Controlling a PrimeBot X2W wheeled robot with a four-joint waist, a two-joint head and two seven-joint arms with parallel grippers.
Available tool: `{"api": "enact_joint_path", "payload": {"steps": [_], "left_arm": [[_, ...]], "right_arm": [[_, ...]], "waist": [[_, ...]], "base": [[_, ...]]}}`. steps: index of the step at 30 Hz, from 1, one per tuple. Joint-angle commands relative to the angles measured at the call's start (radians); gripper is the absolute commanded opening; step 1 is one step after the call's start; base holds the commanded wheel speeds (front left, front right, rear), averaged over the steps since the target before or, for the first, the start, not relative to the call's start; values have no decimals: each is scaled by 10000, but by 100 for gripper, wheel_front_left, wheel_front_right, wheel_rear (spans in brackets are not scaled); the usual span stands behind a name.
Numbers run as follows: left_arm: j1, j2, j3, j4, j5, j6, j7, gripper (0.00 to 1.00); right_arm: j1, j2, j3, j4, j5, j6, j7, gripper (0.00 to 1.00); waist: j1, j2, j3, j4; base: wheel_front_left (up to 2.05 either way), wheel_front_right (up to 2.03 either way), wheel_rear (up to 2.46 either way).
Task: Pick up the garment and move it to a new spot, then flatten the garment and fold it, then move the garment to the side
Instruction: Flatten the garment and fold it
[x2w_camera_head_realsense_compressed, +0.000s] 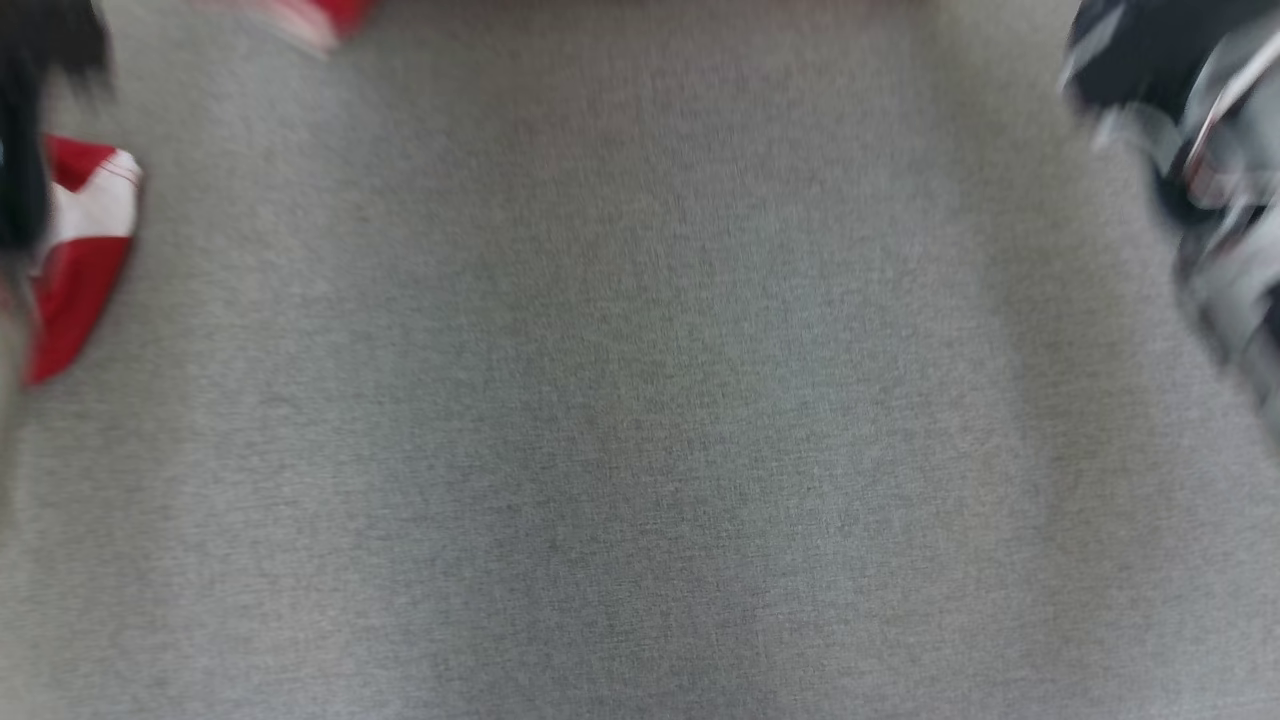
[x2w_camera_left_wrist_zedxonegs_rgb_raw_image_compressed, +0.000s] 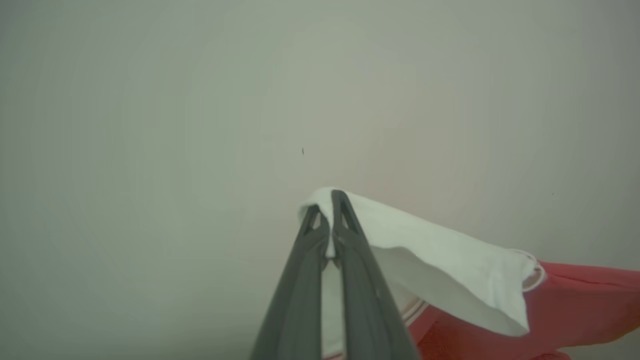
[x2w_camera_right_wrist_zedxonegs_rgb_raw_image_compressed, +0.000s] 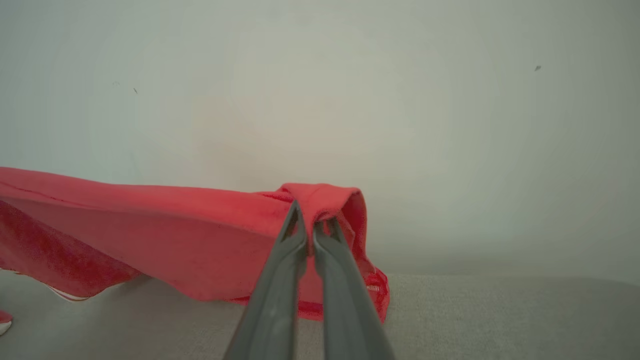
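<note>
The garment is red with a white sleeve. In the left wrist view my left gripper (x2w_camera_left_wrist_zedxonegs_rgb_raw_image_compressed: 327, 210) is shut on the white sleeve (x2w_camera_left_wrist_zedxonegs_rgb_raw_image_compressed: 450, 260), and the red body (x2w_camera_left_wrist_zedxonegs_rgb_raw_image_compressed: 575, 300) trails off to the right. My right gripper (x2w_camera_right_wrist_zedxonegs_rgb_raw_image_compressed: 311, 220) is shut on a bunched red edge of the garment (x2w_camera_right_wrist_zedxonegs_rgb_raw_image_compressed: 175, 235), which hangs in a band to the left, just above the grey surface (x2w_camera_right_wrist_zedxonegs_rgb_raw_image_compressed: 500, 315). In the blurred head view a red and white piece of the garment (x2w_camera_head_realsense_compressed: 85, 250) shows at the left edge, beside a dark arm part (x2w_camera_head_realsense_compressed: 25, 150).
The grey fabric-covered surface (x2w_camera_head_realsense_compressed: 640, 400) spreads across the head view. A blurred dark and pale arm (x2w_camera_head_realsense_compressed: 1200, 150) sits at the upper right. A plain pale wall (x2w_camera_left_wrist_zedxonegs_rgb_raw_image_compressed: 200, 125) stands behind the garment in both wrist views.
</note>
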Motion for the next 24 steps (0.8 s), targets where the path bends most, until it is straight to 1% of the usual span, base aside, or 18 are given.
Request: {"api": "enact_joint_path", "payload": {"steps": [1,4,5,6,8,10,13,19,22,24], "left_arm": [[683,139,226,-455,44,205,-7,0],[3034,157,707,-2095,91,761,-8,0],[3803,92,778,-2528,46,883,-9,0],[4473,36,1037,-2987,-5,1106,-10,0],[5773,-73,1124,-3762,177,1338,-9,0],[6832,-309,1257,-4467,309,1561,-9,0],[8179,-604,1263,-5084,434,1782,-10,0],[10177,-1363,1159,-5448,695,1852,-10,0],[10972,-1640,904,-5374,907,1700,-12,0],[11375,-1808,967,-5278,998,1693,-12,0]], "right_arm": [[475,-72,37,-145,114,-27,-70,0],[1905,-304,22,-706,388,-27,-273,0],[2391,-347,-8,-904,478,-27,-338,0],[2844,-346,-26,-1097,535,-27,-392,0],[3692,-435,-132,-1414,601,-27,-486,0],[4463,-562,-245,-1634,504,-27,-563,0],[5631,-555,-570,-1929,583,-27,-631,0],[7738,-393,-1368,-2321,353,-27,-715,0],[8699,-267,-1802,-2508,120,-27,-736,0],[9297,-197,-2109,-2638,-93,-27,-728,0]], "waist": [[2,1,-665,35],[2,1,-1000,60],[2,1,-1113,86],[2,1,-1208,75],[2,1,-1397,102],[2,1,-1579,144],[2,1,-1816,275],[2,1,-2172,504],[2,1,-2342,614],[2,1,-2451,667]], "base": [[0,0,0],[0,0,0],[0,0,0],[0,0,0],[0,0,0],[0,0,0],[0,0,0],[0,0,0],[0,0,0],[0,0,0]]}}
